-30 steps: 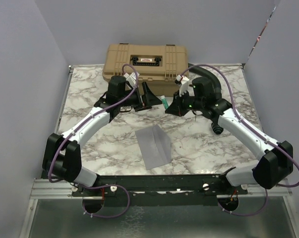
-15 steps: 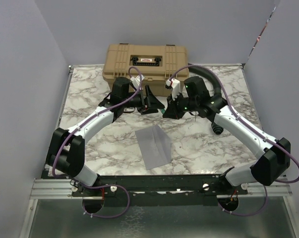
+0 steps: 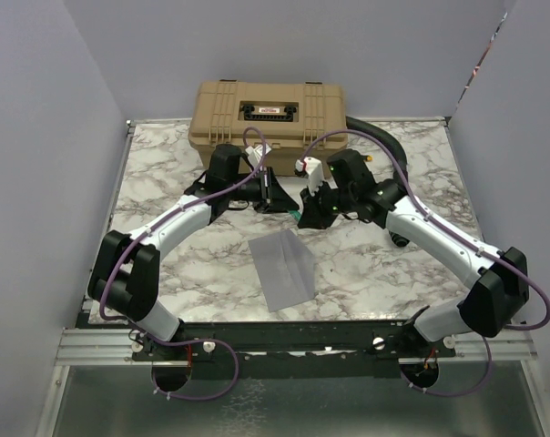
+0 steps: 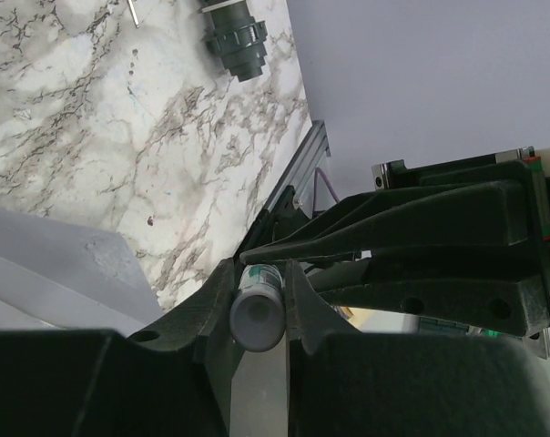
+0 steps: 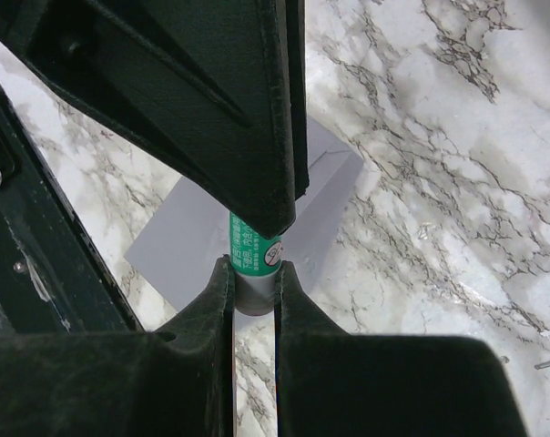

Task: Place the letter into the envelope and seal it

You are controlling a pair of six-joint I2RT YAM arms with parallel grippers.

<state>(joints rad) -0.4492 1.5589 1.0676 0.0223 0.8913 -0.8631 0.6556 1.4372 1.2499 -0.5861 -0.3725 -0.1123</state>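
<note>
Both arms meet mid-air at the centre of the top view, just below the tan case (image 3: 270,114). State: left hand (image 4: 259,275) clenched on a glue stick (image 5: 255,255), with fingers touching both sides of its grey end in the left wrist view. Same stick, opposite grey end: right hand (image 5: 253,286) grasping it. The green label runs between the two grips. The stick sits clear of the desk (image 3: 157,173). Task item: envelope (image 3: 282,267) lies flat on the desk, lower centre of the top view, just below both hands and touched by neither. Its right portion looks paler; can't tell if that is a fold or a layer.
</note>
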